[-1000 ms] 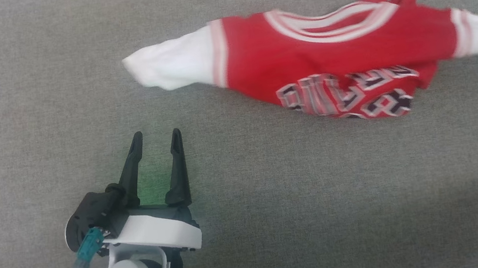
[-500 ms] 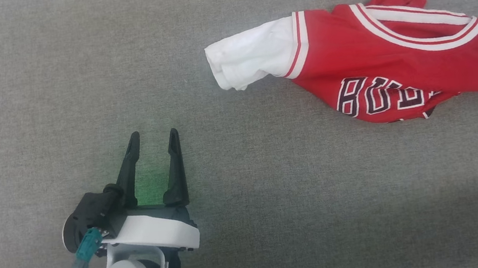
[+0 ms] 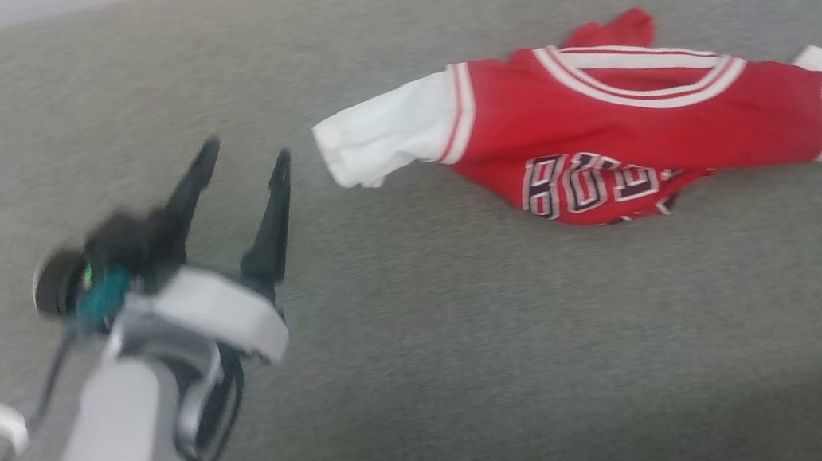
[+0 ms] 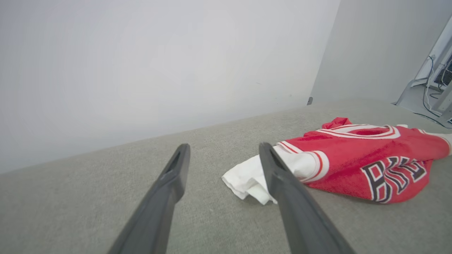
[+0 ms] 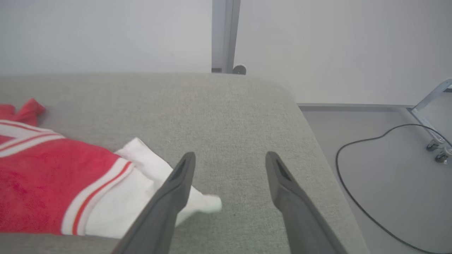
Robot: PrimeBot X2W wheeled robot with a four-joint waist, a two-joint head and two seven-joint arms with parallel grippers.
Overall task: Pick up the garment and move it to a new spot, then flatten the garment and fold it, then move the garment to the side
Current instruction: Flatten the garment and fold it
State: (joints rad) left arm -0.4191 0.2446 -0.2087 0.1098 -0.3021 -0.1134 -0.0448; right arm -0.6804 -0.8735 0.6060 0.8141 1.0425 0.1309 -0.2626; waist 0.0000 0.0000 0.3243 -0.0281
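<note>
the right gripper [image 5: 229,155] has just let go, jaws apart; the shirt [image 3: 630,127] lies crumpled in its new spot. left gripper [image 3: 245,149] spread too. flattening likely next.

Grey fabric surface [image 3: 480,381], white wall [image 4: 141,70], grey floor [image 5: 388,169]

Motion is blurring the left tool [image 3: 245,149] in the head view. The garment [image 3: 630,127] is running past that view's right edge, and its lettering [image 3: 588,188] is tucking under a fold. One finger of the right tool [image 5: 230,155] is covering part of a white sleeve [image 5: 148,173].
</note>
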